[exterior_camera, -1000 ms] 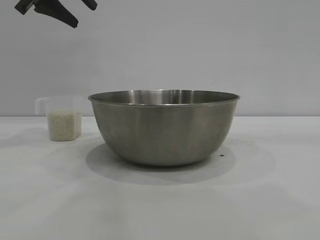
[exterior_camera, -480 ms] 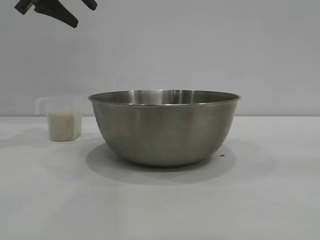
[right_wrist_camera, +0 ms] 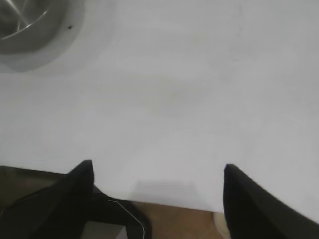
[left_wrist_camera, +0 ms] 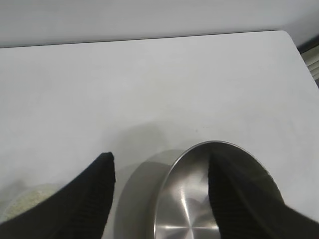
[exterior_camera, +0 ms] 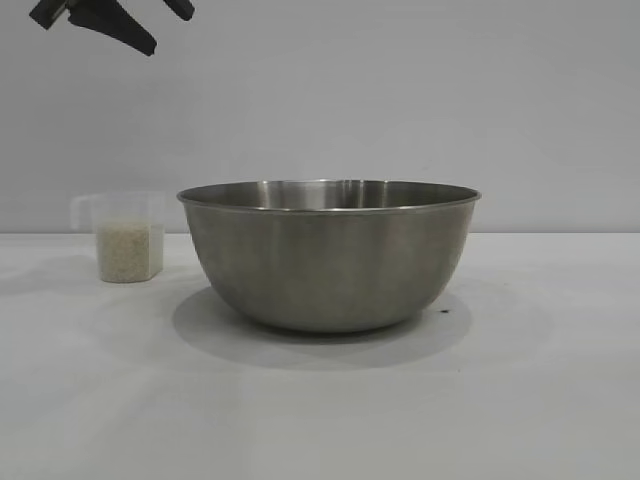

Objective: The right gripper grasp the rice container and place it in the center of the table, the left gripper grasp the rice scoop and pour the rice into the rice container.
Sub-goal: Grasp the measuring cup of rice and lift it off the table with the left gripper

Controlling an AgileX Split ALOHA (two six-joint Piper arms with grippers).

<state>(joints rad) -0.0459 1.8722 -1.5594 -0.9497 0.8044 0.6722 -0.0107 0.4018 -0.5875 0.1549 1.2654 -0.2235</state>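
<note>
The rice container (exterior_camera: pixel 328 255), a large steel bowl, stands upright in the middle of the white table (exterior_camera: pixel 560 400). The rice scoop (exterior_camera: pixel 128 238), a clear cup holding white rice (exterior_camera: pixel 128 252), stands to the bowl's left, apart from it. My left gripper (exterior_camera: pixel 165 32) hangs high above the scoop, open and empty. In the left wrist view it (left_wrist_camera: pixel 159 158) is spread over the bowl (left_wrist_camera: pixel 199 204), with the scoop's rice (left_wrist_camera: pixel 27 199) beside one finger. My right gripper (right_wrist_camera: pixel 157 167) is open and empty over the table's edge, far from the bowl (right_wrist_camera: pixel 27 25).
A tiny dark speck (exterior_camera: pixel 444 311) lies on the table by the bowl's right side. In the right wrist view the table's edge (right_wrist_camera: pixel 164 201) shows, with brown floor and a black base beyond it. A plain grey wall stands behind.
</note>
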